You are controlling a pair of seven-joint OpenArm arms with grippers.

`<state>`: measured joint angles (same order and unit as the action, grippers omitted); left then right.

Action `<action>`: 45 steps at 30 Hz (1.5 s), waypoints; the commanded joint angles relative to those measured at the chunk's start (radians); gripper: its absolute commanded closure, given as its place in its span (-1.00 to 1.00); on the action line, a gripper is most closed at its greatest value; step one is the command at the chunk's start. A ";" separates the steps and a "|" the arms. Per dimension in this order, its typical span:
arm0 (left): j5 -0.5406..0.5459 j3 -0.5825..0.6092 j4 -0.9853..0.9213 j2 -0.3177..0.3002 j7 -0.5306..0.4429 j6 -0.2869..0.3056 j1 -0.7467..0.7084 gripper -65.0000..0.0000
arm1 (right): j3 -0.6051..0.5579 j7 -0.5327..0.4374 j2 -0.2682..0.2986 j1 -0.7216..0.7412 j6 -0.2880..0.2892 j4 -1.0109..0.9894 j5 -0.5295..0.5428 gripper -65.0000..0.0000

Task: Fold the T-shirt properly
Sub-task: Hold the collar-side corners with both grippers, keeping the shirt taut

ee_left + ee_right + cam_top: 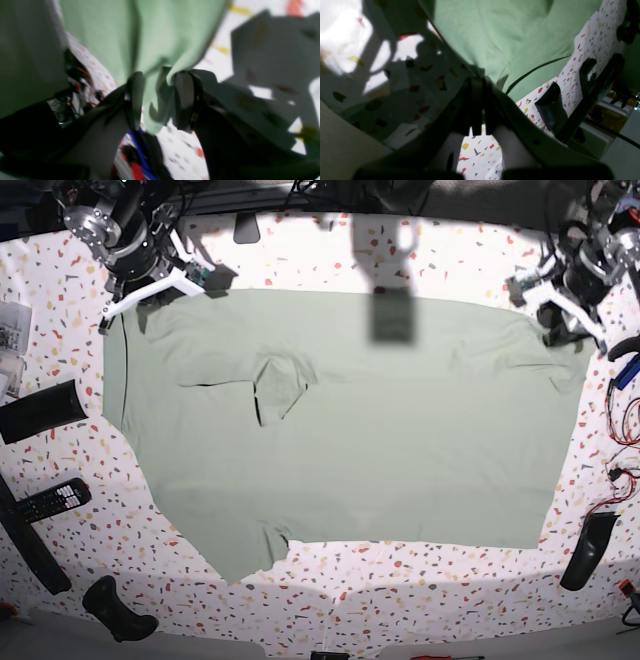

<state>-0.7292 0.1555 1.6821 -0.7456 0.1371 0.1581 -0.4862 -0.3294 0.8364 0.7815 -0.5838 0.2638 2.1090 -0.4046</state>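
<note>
T-shirt point(350, 440) cloth is lying spread flat over most of the speckled table point(420, 595), pale green, with a small raised wrinkle near its middle-left in the base view. At the shirt's far corner on that view's left, the right gripper point(477, 82) is sitting clamped tight on the fabric edge. At the opposite far corner, the left gripper point(160, 92) is moving with its fingers parted, a bunched fold of the shirt hanging loose between them.
</note>
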 commanded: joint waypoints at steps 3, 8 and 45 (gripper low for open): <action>0.026 -0.011 0.012 -0.019 0.008 -0.019 0.028 0.42 | 0.008 0.002 0.013 0.002 -0.019 0.019 -0.015 1.00; 0.029 -0.010 0.012 -0.019 0.011 0.023 0.023 0.42 | 0.008 0.003 0.014 0.002 -0.019 0.019 -0.015 1.00; 0.064 -0.011 0.014 -0.020 0.092 -0.198 -0.121 1.00 | 0.008 0.014 0.014 -0.048 -0.042 0.088 -0.016 1.00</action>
<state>-0.6590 0.1555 1.6821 -0.7464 0.2363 -0.0204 -0.6086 -0.3290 0.8547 0.7815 -0.6312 0.2329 2.1761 -0.4095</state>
